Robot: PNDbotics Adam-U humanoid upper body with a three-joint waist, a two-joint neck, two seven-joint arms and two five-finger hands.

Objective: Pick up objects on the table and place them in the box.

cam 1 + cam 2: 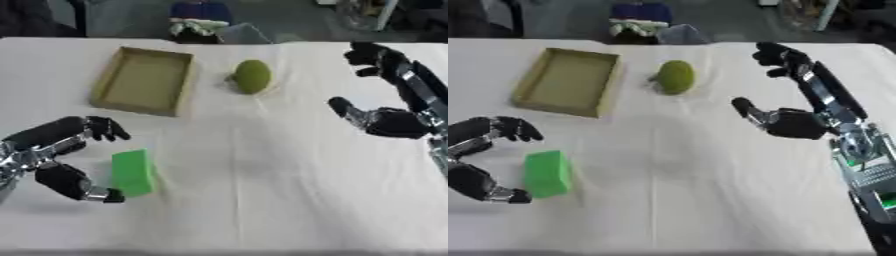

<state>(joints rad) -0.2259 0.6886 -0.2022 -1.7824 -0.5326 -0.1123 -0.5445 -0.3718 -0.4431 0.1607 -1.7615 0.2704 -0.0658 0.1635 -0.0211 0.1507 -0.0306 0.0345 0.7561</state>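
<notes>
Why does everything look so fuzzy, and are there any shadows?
Both eye views are soft all over; in the left eye view the green block has blurry edges, and the round green fruit casts a faint shadow; the right eye view shows a pale shadow beside the box.

A white cloth-covered table fills the view, with dim grey floor beyond.

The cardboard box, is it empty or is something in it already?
Empty. The cardboard box shows only its bare bottom; the green block and the round green fruit lie outside on the table.
</notes>
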